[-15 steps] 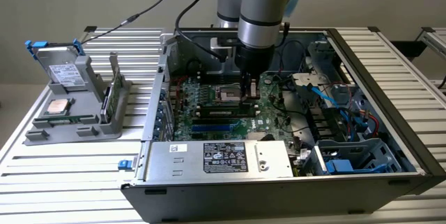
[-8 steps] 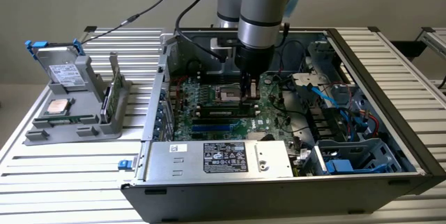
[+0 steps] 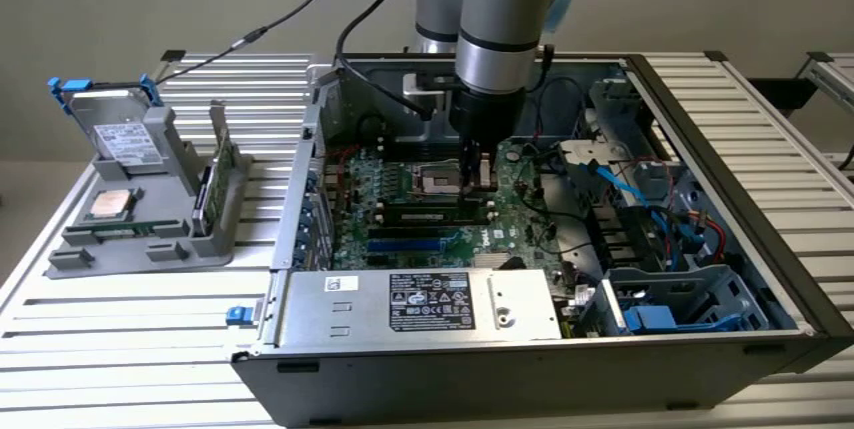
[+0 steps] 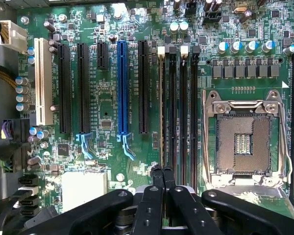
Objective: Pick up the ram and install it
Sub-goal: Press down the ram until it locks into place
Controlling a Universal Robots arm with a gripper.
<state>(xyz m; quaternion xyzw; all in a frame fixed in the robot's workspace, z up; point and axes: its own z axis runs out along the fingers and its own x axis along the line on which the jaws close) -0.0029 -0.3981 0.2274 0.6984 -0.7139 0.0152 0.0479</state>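
As it stands edge-on, the ram (image 4: 161,107) looks thin.

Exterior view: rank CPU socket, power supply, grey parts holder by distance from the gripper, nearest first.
1. CPU socket: just beside the gripper, on the exterior view's left.
2. Power supply: along the case's front edge, below the gripper in the picture.
3. Grey parts holder: outside the case, far to the exterior view's left.
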